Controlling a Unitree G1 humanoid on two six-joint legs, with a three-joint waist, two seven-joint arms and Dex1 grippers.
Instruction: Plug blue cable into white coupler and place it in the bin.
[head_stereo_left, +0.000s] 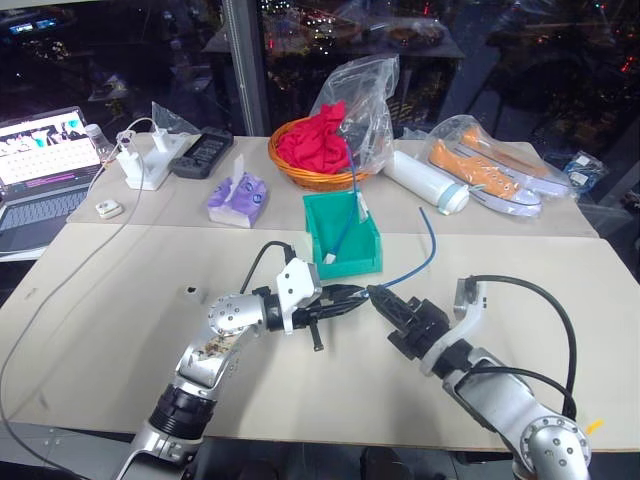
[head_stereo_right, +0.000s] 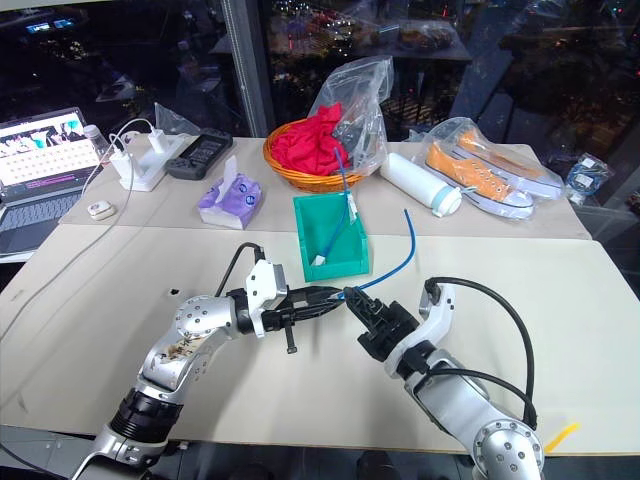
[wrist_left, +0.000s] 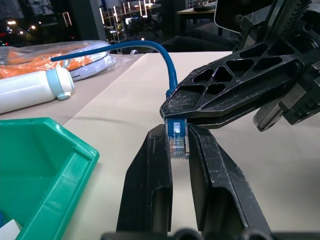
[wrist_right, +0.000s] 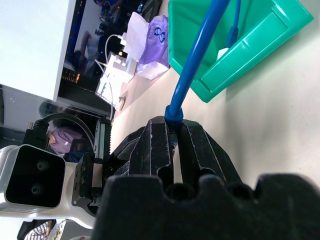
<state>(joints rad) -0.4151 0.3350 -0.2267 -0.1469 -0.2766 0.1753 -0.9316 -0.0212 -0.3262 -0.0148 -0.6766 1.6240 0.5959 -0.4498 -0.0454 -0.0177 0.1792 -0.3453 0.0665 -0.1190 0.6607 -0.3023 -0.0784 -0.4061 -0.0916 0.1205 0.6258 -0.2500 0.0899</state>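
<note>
The two head views look forward and down across the table (head_stereo_left: 120, 330) from above the arms, sharing one scene with a slight sideways offset. Each wrist view sits close behind its own end effector, looking along the fingers: left end effector (wrist_left: 178, 150), right end effector (wrist_right: 175, 150). All four include the bin (head_stereo_left: 345, 262).

Blue cable (head_stereo_left: 420, 262): thin, bright blue, held up off the table just in front of the bin (head_stereo_left: 342, 236), on its open low side. Its clear plug (wrist_left: 177, 142) sits upright, pinched between black fingers; from there the cord arcs up and away past the bin's right side, far end free in the air. Bin: teal-green, sloped low front wall; inside it lie a second blue cord and the white coupler (head_stereo_left: 328, 258) near the front.
</note>
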